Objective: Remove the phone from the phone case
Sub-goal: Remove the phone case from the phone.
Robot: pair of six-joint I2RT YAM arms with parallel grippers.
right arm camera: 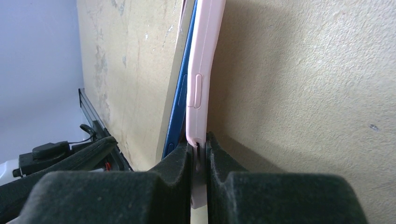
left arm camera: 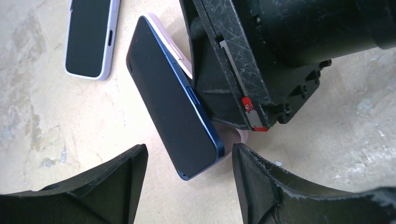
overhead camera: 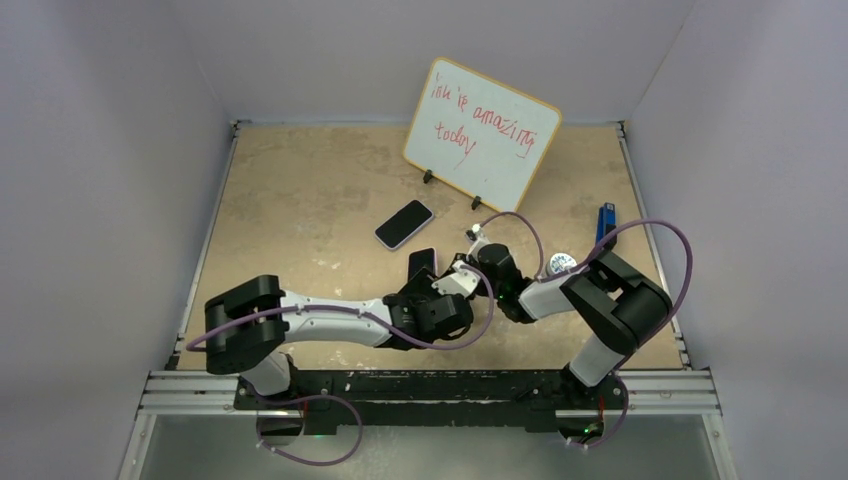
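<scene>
Partway, it seems: the right gripper [right arm camera: 198, 156] pinches the pink phone case [right arm camera: 204, 70] by its edge, the blue phone [left arm camera: 173, 105] leans half peeled out of it between the arms, and the left gripper [left arm camera: 189, 156] — jaws spread about the phone's corner — has not yet gripped it.

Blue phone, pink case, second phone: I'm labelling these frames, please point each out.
blue phone [left arm camera: 175, 102], left wrist view, middle of its dark screen.
pink case [right arm camera: 205, 51], right wrist view, its side edge above the button.
second phone [overhead camera: 404, 224], top external view, middle of its screen.
</scene>
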